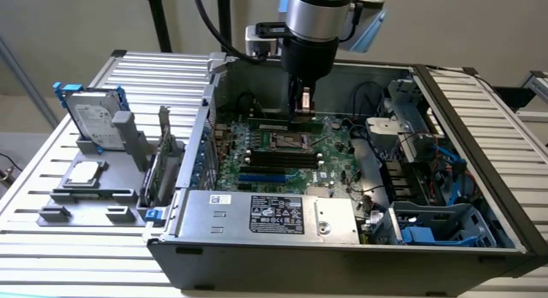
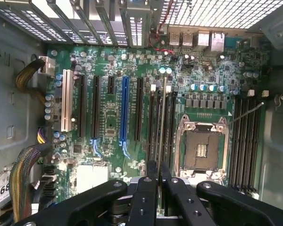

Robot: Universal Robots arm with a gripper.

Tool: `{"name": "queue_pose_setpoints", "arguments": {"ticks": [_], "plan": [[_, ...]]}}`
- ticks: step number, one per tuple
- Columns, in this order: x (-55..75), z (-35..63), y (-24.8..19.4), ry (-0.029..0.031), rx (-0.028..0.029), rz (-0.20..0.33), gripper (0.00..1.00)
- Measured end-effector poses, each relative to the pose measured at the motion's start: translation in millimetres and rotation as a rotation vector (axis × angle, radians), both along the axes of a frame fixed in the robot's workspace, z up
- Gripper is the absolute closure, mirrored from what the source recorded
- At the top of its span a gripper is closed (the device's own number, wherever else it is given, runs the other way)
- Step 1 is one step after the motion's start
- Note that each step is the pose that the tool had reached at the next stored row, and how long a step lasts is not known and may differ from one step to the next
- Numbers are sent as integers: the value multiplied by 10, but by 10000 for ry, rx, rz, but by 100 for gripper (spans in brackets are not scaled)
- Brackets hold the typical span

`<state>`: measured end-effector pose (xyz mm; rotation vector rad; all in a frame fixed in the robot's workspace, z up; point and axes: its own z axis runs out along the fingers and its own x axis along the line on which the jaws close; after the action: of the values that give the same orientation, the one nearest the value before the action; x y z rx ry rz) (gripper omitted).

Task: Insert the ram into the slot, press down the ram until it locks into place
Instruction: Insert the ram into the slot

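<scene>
1. Gripper (image 1: 304,110) on the arm hangs inside an open computer case (image 1: 342,266), low over the green motherboard (image 1: 335,150).
2. Its jaws are drawn narrow and clamp the ram (image 2: 162,122), a thin green stick that the wrist view shows edge-on between the black fingers (image 2: 144,193).
3. The ram lies lengthwise over a bank of black memory slots (image 2: 173,127), just beside the empty CPU socket (image 2: 200,148). Which slot it lines up with cannot be told, but it touches none.
4. A blue slot (image 2: 124,110) runs parallel, on the far side of the bank from the socket.
5. Outside the case, at the exterior view's left, a hard drive (image 1: 90,121) stands upright in a grey holder (image 1: 86,198).
</scene>
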<state>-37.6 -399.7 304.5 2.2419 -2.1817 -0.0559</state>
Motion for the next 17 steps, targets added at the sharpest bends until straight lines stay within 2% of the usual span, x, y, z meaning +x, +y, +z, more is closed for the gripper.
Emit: {"name": "queue_pose_setpoints", "arguments": {"ticks": [6, 17], "plan": [[0, -96, 0, -1, 1, 0, 86], [0, -96, 0, -1, 1, 0, 86]]}}
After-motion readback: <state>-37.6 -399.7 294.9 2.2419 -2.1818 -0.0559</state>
